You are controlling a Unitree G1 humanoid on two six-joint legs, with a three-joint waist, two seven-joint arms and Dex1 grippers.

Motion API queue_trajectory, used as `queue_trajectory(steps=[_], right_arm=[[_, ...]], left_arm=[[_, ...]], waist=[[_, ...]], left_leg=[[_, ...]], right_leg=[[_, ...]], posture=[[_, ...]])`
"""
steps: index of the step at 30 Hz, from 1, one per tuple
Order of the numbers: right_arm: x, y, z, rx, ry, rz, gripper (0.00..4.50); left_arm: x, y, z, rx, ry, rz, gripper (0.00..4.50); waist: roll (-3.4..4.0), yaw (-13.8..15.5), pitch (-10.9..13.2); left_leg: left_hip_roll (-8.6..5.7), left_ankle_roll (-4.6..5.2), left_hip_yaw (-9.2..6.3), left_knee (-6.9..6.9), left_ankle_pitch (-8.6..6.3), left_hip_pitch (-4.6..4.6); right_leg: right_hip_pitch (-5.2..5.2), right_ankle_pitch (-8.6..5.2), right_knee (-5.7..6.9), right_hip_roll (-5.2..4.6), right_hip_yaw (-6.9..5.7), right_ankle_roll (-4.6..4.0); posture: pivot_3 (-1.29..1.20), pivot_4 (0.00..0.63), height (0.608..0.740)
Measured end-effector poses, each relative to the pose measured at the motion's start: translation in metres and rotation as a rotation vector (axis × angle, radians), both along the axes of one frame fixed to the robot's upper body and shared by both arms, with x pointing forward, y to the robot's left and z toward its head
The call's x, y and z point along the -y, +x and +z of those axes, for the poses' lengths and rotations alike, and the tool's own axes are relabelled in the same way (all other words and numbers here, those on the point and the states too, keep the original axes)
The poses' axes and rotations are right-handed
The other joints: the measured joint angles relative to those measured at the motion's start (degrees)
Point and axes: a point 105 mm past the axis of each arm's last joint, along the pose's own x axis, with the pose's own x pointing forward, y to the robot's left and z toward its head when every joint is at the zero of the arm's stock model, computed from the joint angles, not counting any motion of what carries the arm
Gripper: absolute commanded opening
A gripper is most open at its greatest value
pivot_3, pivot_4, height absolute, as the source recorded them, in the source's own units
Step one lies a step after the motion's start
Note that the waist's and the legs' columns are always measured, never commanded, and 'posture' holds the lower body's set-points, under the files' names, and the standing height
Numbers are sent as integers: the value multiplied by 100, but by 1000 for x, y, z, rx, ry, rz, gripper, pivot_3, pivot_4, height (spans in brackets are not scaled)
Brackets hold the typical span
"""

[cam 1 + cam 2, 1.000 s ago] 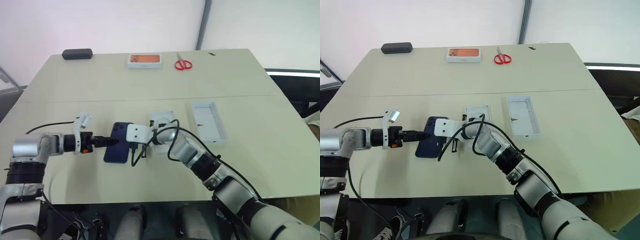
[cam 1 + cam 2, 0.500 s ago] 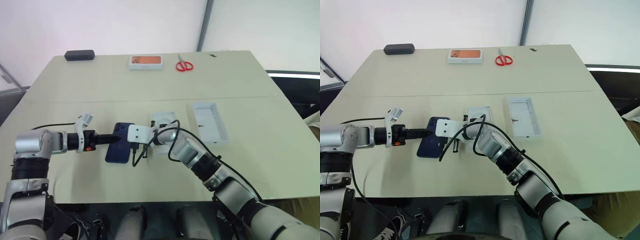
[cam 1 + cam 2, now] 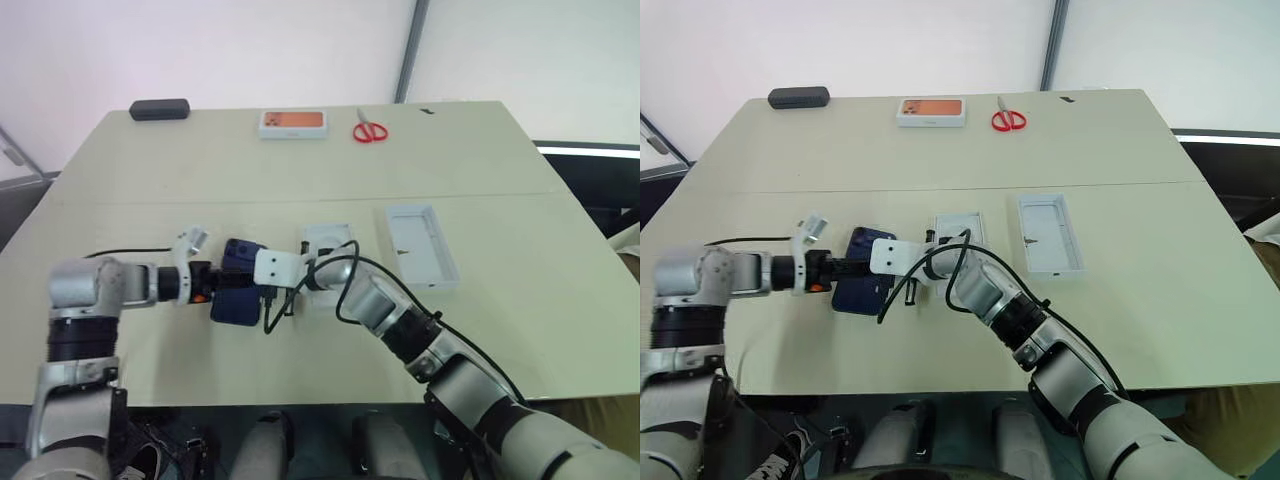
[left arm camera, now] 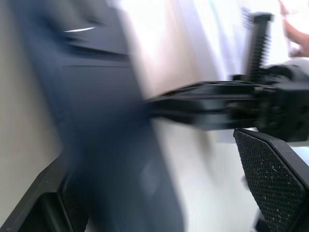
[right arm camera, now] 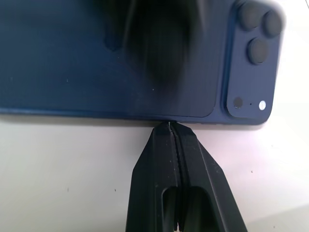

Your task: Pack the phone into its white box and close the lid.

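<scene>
Lengthwise phone, camera end far.

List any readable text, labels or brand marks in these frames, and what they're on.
No text is readable.
Box with orange picture: any print is too small to read.
Lid: small dark marks inside, illegible.
Phone: plain navy back, no logo or writing showing.
Scissors: no marking legible.

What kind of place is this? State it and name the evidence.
Probably an indoor lab or office test room: a plain beige table against bare white walls, with staged items on it such as red scissors and a phone box.
</scene>
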Motion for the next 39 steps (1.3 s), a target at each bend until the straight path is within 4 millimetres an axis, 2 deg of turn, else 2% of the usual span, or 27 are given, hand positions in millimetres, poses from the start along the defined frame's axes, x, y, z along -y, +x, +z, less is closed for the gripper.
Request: queue_trajectory(steps=[10, 16, 33, 36, 39], right_arm=[[-3, -1, 0, 7, 7, 12, 33], [-4, -2, 0, 8, 8, 15, 33], [-5, -3, 0, 14, 10, 22, 33], [-5, -2, 1, 15, 11, 21, 0], [-5, -2, 1, 16, 11, 19, 0]], left_arm=[[-4, -1, 0, 5, -35, 11, 4374], [-12, -1, -2, -6, -100, 47, 4374], [-33, -7, -1, 16, -105, 101, 4374], [-33, -7, -4, 5, -114, 115, 3493], [-29, -10, -14, -26, -130, 121, 2016]], waist=[[-2, -19, 1], [-7, -28, 4], [-22, -68, 13], [-22, -69, 13], [-23, -58, 13]], left_leg=[[5, -24, 2, -41, 15, 0], [6, -25, 2, -41, 15, 0], [12, -26, 1, -47, 16, -1], [11, -26, 1, -47, 16, 0], [11, -26, 1, -48, 16, -1]], right_leg=[[-10, 1, 0, 9, 6, -3], [-13, 2, 0, 12, 6, -5], [-18, 3, 0, 14, 7, -8], [-17, 3, 0, 13, 7, -9], [-17, 2, -1, 11, 7, -9]], posture=[[0, 150, 740], [0, 150, 740], [0, 150, 740], [0, 150, 740], [0, 150, 740]])
